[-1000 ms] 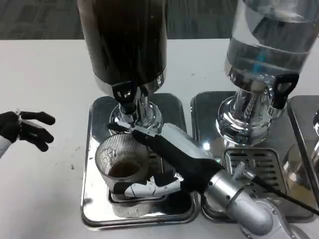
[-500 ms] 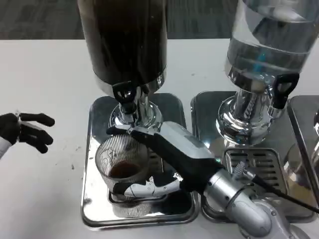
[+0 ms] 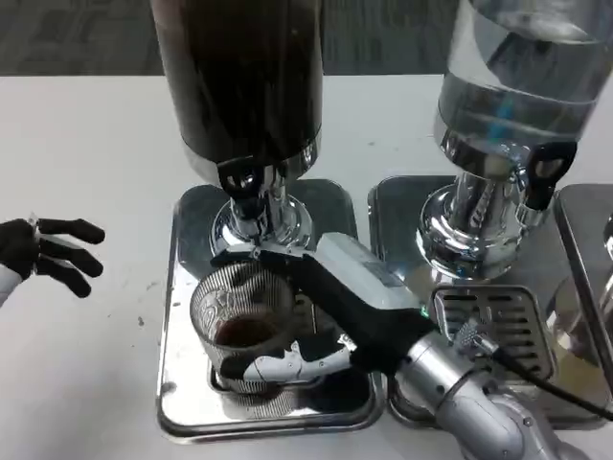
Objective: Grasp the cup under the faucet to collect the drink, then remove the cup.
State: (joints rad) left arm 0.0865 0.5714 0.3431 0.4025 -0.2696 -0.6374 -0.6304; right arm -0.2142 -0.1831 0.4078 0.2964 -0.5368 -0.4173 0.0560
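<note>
Cup held beneath the dark dispenser's tap

Right hand wrapped the ribbed cup at lower centre, on the tray. Likely glass: rigid, slick, partly filled; grip its sides, keep upright. Left hand spread, empty.

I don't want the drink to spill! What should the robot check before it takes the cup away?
1. Right hand holds the cup: ok, fingers wrap its front and back.
2. Drink in the cup: ok, dark liquid sits at the bottom.
3. Faucet stopped pouring: cannot tell, no stream is plain to see.
4. Cup upright: ok, it stands straight on the tray.
5. Left hand out of the way: ok, it hangs open over the table, apart from the tray.
6. Way out free: not ok toward the right, where the clear dispenser stands close.
</note>
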